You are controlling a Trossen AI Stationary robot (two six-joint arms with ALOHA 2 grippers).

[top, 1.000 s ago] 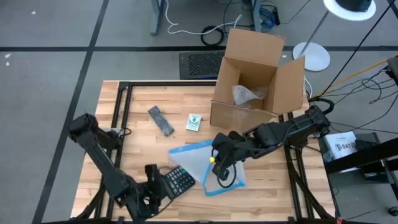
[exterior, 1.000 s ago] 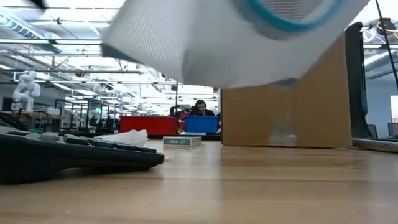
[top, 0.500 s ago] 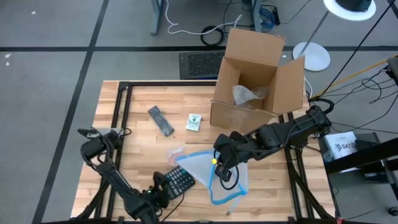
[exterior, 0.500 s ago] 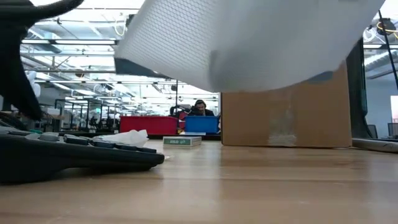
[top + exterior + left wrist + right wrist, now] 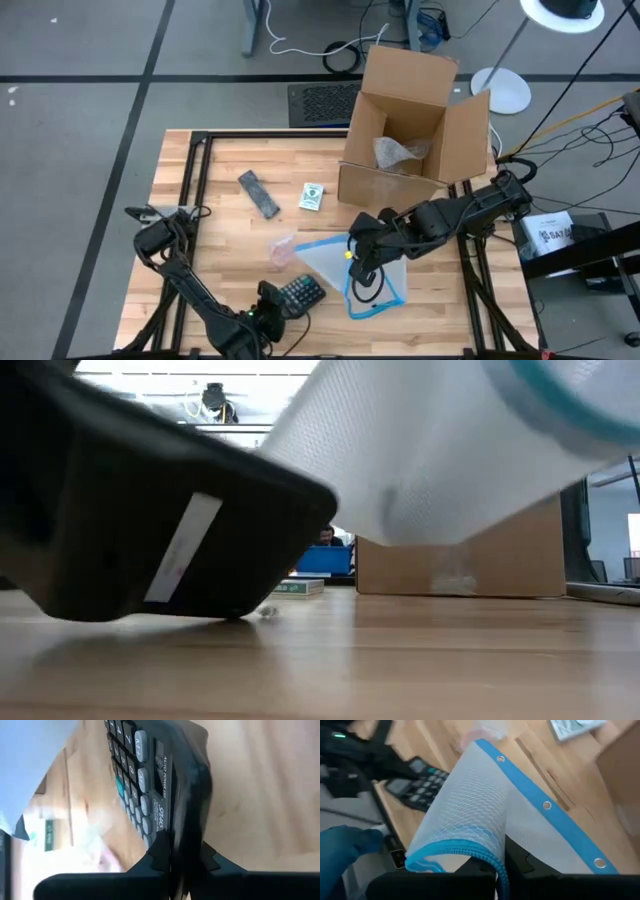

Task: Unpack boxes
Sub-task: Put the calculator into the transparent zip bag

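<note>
The open brown box (image 5: 400, 120) stands at the table's far right with crumpled plastic (image 5: 400, 152) inside. My left gripper (image 5: 272, 305), near the table's front edge, is shut on a black calculator (image 5: 300, 293), which fills the left of the low view (image 5: 150, 520). My right gripper (image 5: 358, 255), in front of the box, is shut on a white mesh pouch with a blue edge (image 5: 372, 278). The pouch hangs across the top of the low view (image 5: 450, 450). My left gripper pinches the calculator's near end (image 5: 175, 845) between its two fingers, one on the key face and one on the underside. The fingers slant down from the table's near left. The calculator is tilted: the held end is up and the far end (image 5: 240, 612) is on the table. My right gripper pinches the pouch's blue zipper edge (image 5: 492, 862) between its two fingers, coming from above and slanting down. The mesh bulges and hangs below the fingers. In the low view its underside (image 5: 420, 530) is clear of the table.
A dark flat bar (image 5: 258, 193) and a small green-and-white pack (image 5: 312, 196) lie left of the box. A clear pinkish wrapper (image 5: 280, 250) lies on the table between the pouch and the calculator. Black frame rails (image 5: 195, 190) run along the table's left side.
My left gripper has come down toward the table's near edge, rolled, and shut on the calculator, tipping it up off its flat rest. The pouch in my right gripper has swung toward the table's right, uncovering the pinkish wrapper.
</note>
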